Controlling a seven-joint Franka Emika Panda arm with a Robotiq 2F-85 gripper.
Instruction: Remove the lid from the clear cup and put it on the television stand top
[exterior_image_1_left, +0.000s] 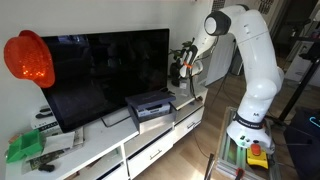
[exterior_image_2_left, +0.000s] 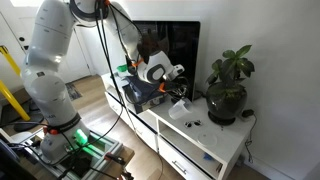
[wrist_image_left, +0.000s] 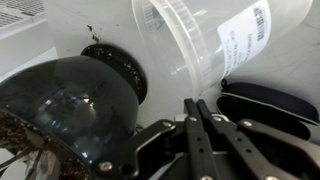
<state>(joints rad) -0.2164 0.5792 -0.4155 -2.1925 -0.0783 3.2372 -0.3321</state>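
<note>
Wrist view: the hand (wrist_image_left: 200, 125), fingers nearly closed, grips the thin wall of the clear cup (wrist_image_left: 215, 45) tilted ahead, beside a dark pot (wrist_image_left: 70, 115).

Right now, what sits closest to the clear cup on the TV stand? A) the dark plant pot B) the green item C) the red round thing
A: the wrist view shows the dark plant pot right beside the clear cup; the red and green things are at the stand's far end.
</note>
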